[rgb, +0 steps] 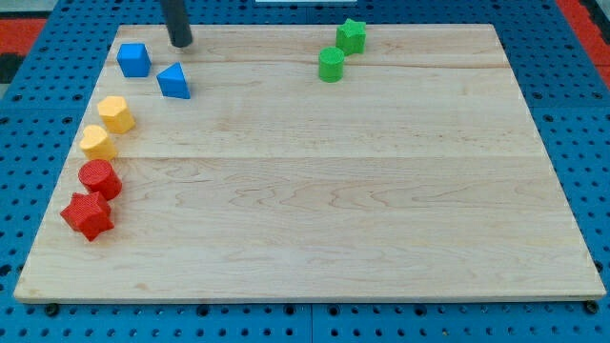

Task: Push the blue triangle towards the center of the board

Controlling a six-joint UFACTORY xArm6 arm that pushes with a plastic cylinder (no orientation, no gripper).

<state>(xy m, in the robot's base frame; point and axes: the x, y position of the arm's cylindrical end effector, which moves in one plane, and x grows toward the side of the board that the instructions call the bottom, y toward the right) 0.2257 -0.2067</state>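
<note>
The blue triangle (173, 81) lies on the wooden board (315, 191) near the view's top left. My tip (180, 42) stands just above it in the view, a short gap away and not touching. A blue cube (133, 59) sits to the left of the tip and up-left of the triangle.
Along the view's left edge lie two yellow blocks (115, 113) (97, 143), a red cylinder (99, 178) and a red star (88, 215). A green star (351, 36) and a green cylinder (331, 65) sit near the view's top, right of middle.
</note>
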